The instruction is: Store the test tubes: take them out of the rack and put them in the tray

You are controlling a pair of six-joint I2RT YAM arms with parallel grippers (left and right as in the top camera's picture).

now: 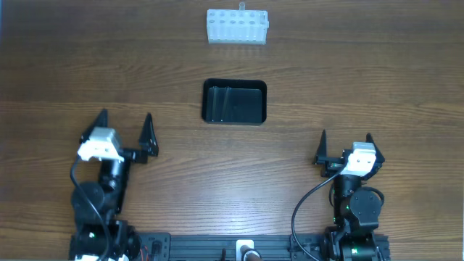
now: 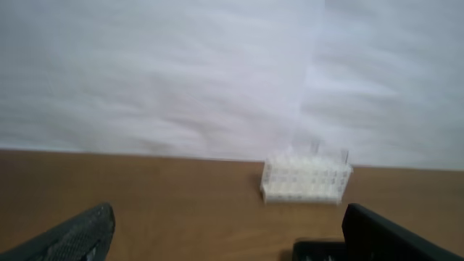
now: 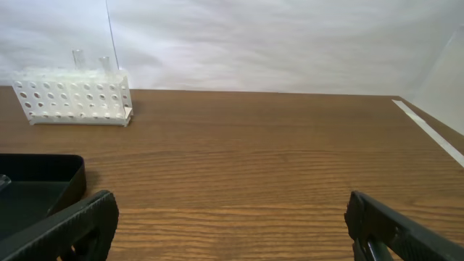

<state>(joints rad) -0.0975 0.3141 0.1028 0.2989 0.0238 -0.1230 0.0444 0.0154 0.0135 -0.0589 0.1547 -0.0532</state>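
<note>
1. Wooden table [image 1: 377, 65], white wall [image 3: 290, 43] behind; bare wood flanks the centre.
2. Rack [image 1: 238, 27] near far edge holds upright test tubes [image 3: 76, 59]; black tray [image 1: 234, 102] sits nearer the arms.
3. Left gripper [image 1: 125, 122], right gripper [image 1: 346, 139]: jaws wide, empty.

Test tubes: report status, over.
Left gripper open, right gripper open, both back by bases. Tubes upright in rack, far side. Tray midway, nothing blocking.

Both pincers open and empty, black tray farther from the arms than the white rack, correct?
No: the top view shows the black tray nearer the arms than the white rack. Both the left pincer and right pincer are open and empty.
</note>
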